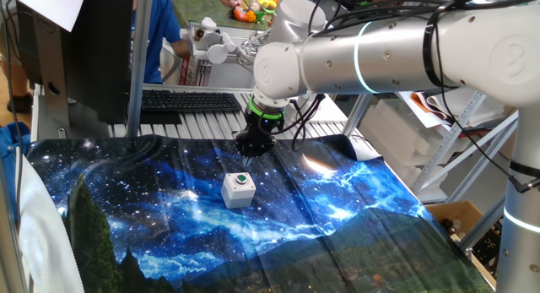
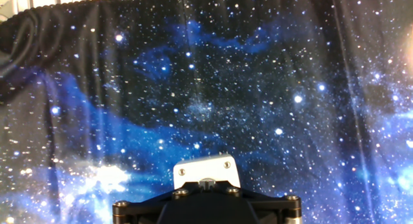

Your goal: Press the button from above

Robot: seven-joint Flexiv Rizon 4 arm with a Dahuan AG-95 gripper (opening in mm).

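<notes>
A small light-grey box stands on the galaxy-print cloth, with the green button in its top. My gripper points down just above and a little behind the box, not touching it, and its dark fingers are shut with nothing in them. In the hand view the far part of the box shows as a pale plate with two screws, right beyond the gripper. The black hand body hides the button there.
The starry cloth covers the table. A black keyboard lies behind its far edge, beside a dark monitor stand. A person in blue is at the back. Metal framing stands to the right.
</notes>
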